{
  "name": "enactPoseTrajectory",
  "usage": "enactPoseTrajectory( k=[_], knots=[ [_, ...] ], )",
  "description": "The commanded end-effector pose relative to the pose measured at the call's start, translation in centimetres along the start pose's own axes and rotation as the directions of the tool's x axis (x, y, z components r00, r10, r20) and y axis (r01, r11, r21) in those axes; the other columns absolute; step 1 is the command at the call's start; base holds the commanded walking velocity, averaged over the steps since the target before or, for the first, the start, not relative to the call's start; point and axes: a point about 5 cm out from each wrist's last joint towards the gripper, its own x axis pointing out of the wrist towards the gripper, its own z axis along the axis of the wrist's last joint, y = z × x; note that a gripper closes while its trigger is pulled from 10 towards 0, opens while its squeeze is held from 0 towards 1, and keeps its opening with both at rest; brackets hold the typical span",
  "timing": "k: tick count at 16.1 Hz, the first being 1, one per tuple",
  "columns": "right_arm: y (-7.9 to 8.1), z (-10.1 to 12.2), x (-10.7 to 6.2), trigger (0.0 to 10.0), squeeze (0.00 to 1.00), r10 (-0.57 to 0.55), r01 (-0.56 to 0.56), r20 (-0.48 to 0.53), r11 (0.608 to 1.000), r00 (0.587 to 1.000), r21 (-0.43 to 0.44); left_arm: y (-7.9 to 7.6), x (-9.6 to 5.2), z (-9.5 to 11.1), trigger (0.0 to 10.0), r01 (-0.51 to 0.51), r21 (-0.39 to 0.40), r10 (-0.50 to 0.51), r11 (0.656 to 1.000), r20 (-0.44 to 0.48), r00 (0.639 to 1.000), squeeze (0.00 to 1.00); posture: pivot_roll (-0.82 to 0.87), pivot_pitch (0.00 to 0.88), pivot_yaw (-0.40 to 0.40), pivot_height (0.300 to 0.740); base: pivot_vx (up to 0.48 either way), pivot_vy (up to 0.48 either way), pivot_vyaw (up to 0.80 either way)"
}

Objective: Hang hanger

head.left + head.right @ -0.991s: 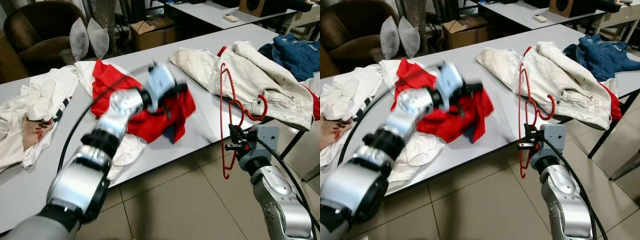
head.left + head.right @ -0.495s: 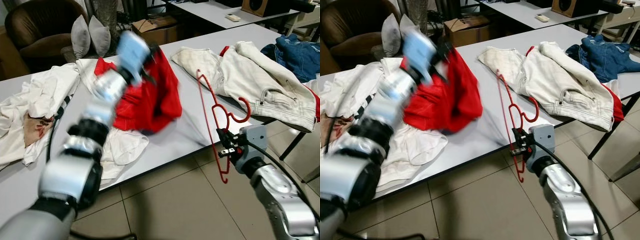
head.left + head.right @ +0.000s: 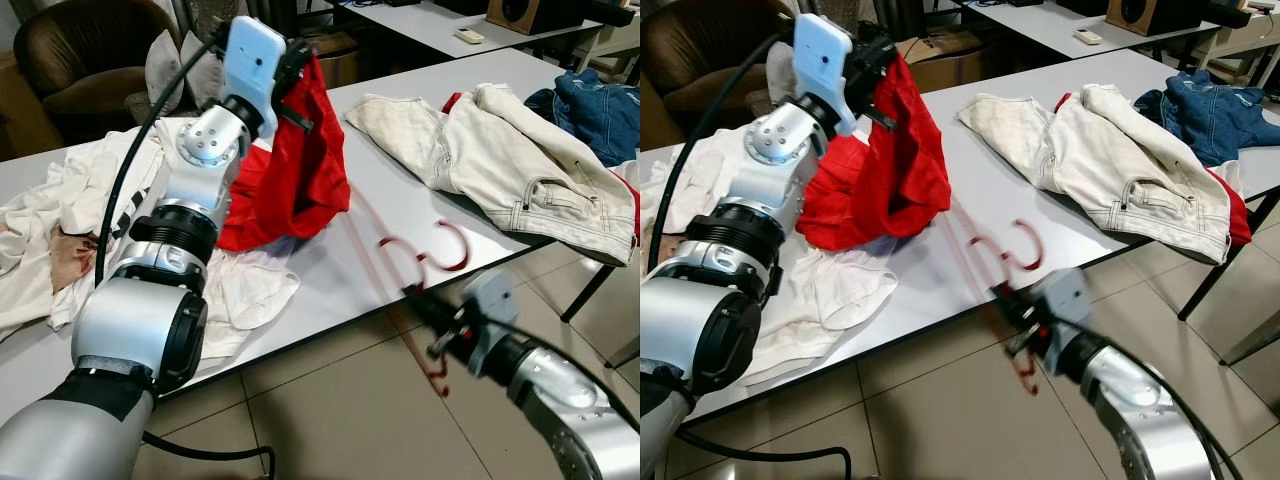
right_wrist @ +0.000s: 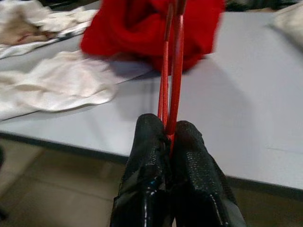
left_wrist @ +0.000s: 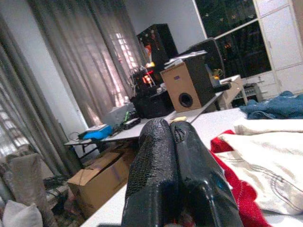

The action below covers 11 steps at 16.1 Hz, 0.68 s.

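My left gripper (image 3: 297,84) is raised above the grey table (image 3: 400,200), shut on a red garment (image 3: 305,170) that hangs from it down to the tabletop. In the left wrist view its fingers (image 5: 156,165) are pressed together. My right gripper (image 3: 428,318) is at the table's near edge, shut on a shoulder of a red wire hanger (image 3: 415,262). The hanger is blurred, leaning over the table toward the garment, with its hook to the right. In the right wrist view the hanger's wires (image 4: 173,71) run from the closed fingers (image 4: 147,161) toward the red cloth (image 4: 137,28).
A pair of cream jeans (image 3: 500,150) is spread across the table's right half, with blue denim (image 3: 600,100) beyond it. White clothes (image 3: 90,200) lie on the left, partly close to the near edge. A brown armchair (image 3: 80,50) and a cardboard box (image 3: 940,55) stand behind the table. Tiled floor (image 3: 330,420) lies below.
The left gripper has lifted the red garment up off the table and back. The right arm has swung left, tipping the hanger over toward the garment.
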Motion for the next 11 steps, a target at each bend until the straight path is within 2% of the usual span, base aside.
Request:
enactPoseTrajectory(
  k=[1, 3, 5, 8, 11],
  knots=[
    [0.3, 0.3, 0.2, 10.0, 0.00, 0.023, -0.023, 0.009, 1.000, 1.000, 0.009, 0.0, 0.4, 1.0, 0.0, 0.032, 0.018, -0.032, 0.999, 0.040, 0.999, 0.00, -0.28, 0.000, 0.101, 0.740, 0.000, 0.000, 0.00],
    [0.1, 1.1, 1.1, 10.0, 0.00, -0.002, 0.002, 0.044, 1.000, 0.999, 0.010, -1.2, 0.1, 0.5, 0.0, 0.169, 0.057, -0.171, 0.984, 0.019, 0.985, 0.00, -0.27, 0.000, 0.095, 0.740, 0.000, 0.000, 0.00],
    [0.1, 1.5, 1.5, 10.0, 0.00, -0.003, 0.001, 0.063, 1.000, 0.998, 0.020, -1.3, -0.5, -0.2, 0.0, 0.220, 0.079, -0.219, 0.972, -0.019, 0.976, 0.00, -0.26, 0.000, 0.084, 0.740, 0.000, 0.000, 0.00],
    [-0.1, 1.5, 1.5, 10.0, 0.00, -0.021, 0.019, 0.063, 0.999, 0.998, 0.025, -0.7, -1.0, -0.6, 0.0, 0.215, 0.085, -0.213, 0.973, -0.039, 0.976, 0.00, -0.26, 0.000, 0.074, 0.740, 0.000, 0.000, 0.00],
    [-0.9, 1.8, 0.4, 10.0, 0.00, -0.063, 0.058, 0.083, 0.996, 0.995, 0.060, 0.8, -1.6, -1.2, 0.0, 0.156, 0.103, -0.147, 0.982, -0.094, 0.985, 0.00, -0.27, 0.000, 0.073, 0.740, 0.000, 0.000, 0.00]
  ],
)
